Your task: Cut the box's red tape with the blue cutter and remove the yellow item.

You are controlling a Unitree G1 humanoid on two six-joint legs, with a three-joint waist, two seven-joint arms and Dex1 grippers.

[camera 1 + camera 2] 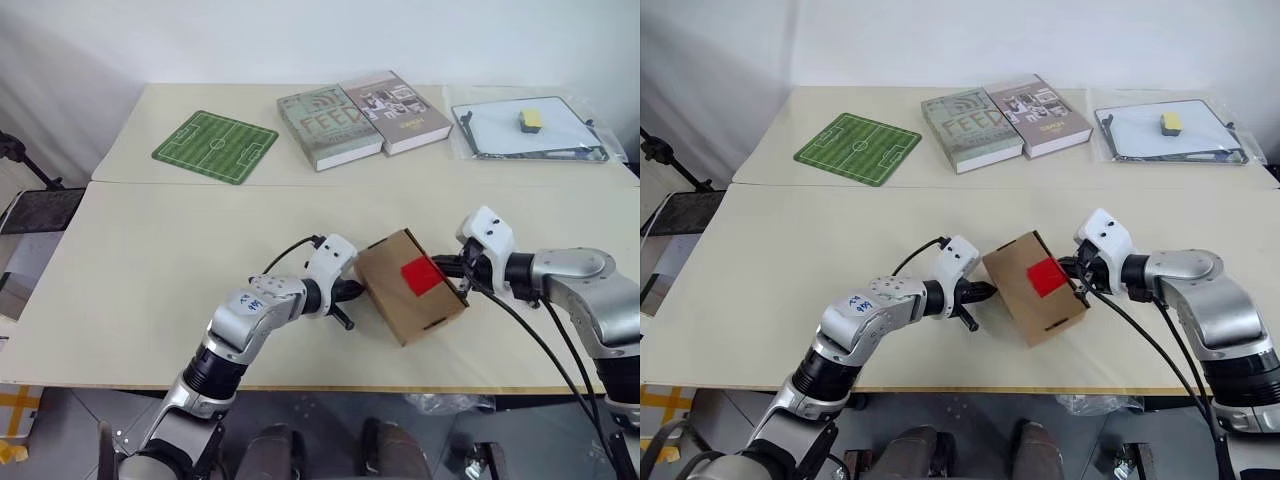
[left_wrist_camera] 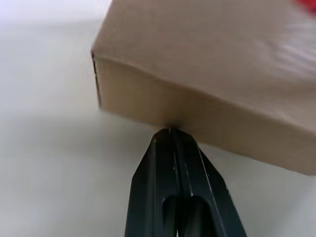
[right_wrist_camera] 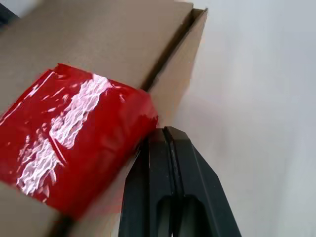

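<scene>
The box (image 1: 395,290), a small brown carton, lies askew near the table's front edge between my two grippers. The red tape (image 1: 421,276) sits on its top face toward the right edge. My left gripper (image 1: 356,290) is shut with nothing in it, and in the left wrist view its tips (image 2: 170,131) touch the box's (image 2: 207,59) side wall. My right gripper (image 1: 443,267) is also shut and empty; its tips (image 3: 164,129) rest against the box's edge right beside the red tape (image 3: 74,148). The blue cutter is out of view. The yellow item is in view.
At the table's back lie a green football-pitch mat (image 1: 215,146), two hardcover books (image 1: 362,118) and a whiteboard (image 1: 525,128) in a plastic sleeve with a yellow-and-grey eraser (image 1: 531,120) on it. A seam (image 1: 180,183) runs across the table (image 1: 150,280).
</scene>
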